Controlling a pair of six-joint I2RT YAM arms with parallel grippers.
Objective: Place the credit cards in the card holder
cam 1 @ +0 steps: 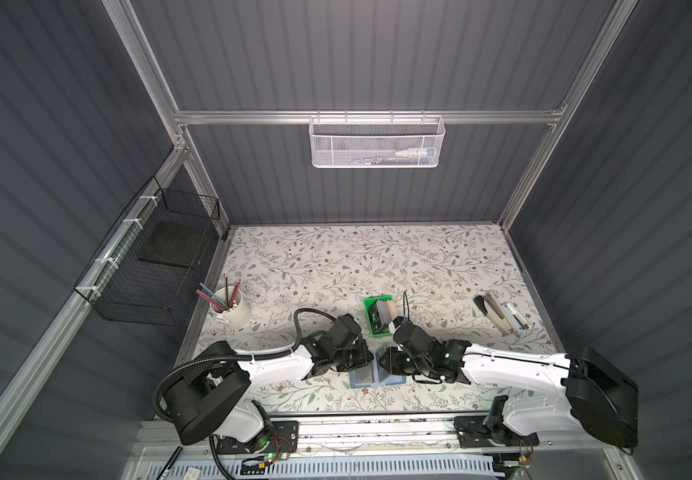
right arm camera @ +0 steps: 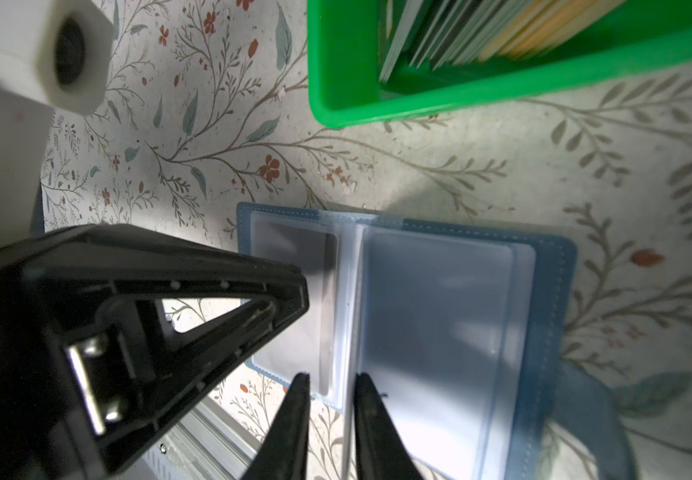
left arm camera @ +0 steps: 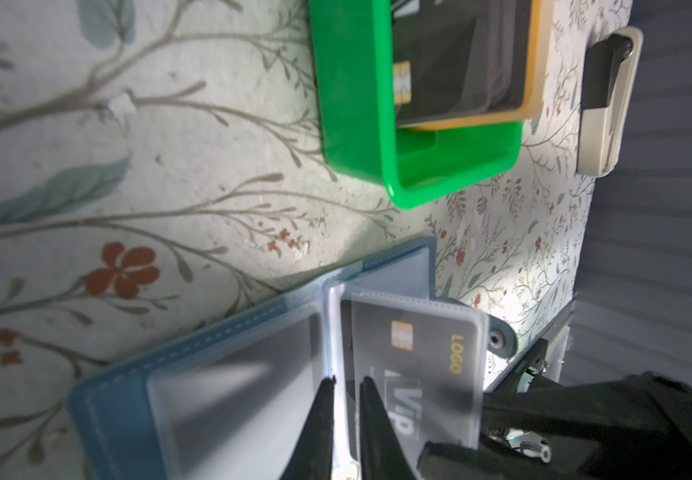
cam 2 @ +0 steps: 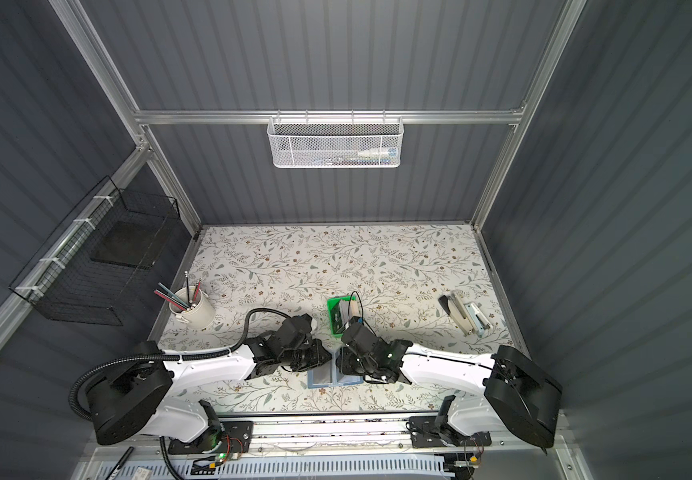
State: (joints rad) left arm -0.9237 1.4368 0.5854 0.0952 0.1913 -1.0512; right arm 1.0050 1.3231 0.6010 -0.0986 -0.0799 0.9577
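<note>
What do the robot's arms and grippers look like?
The left arm and right arm have white shells, black joints and bulky black shoulders. A black corrugated hose runs along the left; a thin black cable and a green light show on the right. The left gripper and right gripper each have two black fingers tapering to thin tips.

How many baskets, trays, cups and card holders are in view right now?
Baskets: 2 (white mesh basket, black wire basket)
Green tray: 1
Pencil cup: 1
Card holder: 1
Total: 5
</note>
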